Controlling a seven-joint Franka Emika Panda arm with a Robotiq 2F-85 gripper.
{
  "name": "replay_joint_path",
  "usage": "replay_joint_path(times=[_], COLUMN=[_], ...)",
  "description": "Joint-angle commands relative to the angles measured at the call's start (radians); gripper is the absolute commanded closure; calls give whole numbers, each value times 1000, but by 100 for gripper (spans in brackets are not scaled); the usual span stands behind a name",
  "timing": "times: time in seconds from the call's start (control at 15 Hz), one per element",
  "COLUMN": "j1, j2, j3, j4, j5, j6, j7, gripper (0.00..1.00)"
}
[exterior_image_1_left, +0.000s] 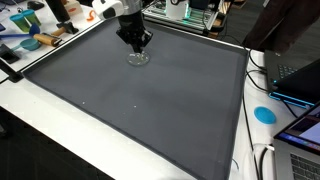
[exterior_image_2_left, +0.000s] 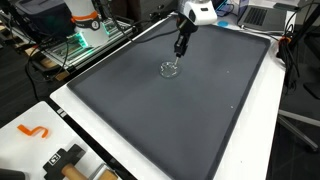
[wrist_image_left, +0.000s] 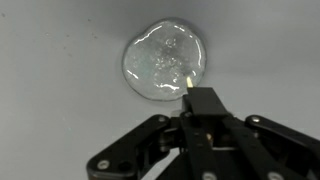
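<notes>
Gripper (wrist_image_left: 200, 96), fingers nearly shut, hovers at five o'clock of the clear dish (wrist_image_left: 160, 60); we judge it fragile, slippery, best pinched at its rim.

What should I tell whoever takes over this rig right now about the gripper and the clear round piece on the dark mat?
Gripper: fingers look nearly shut. A small pale tip shows at them, too small to identify.
The clear round glassy piece lies flat on the dark grey mat, directly under the gripper.
Done: the gripper is poised over the piece's edge; contact cannot be told.
Left: the piece is not gripped or lifted.
</notes>
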Motion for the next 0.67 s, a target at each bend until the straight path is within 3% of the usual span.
replay_joint_path(times=[0.0, 0.6], j1=[4, -10], j2=[-52, -116], j3=[-9, -18], j4=[-10, 32], j5=[-14, 7], j6=[-26, -72], j7=[26, 48], gripper=[97, 97])
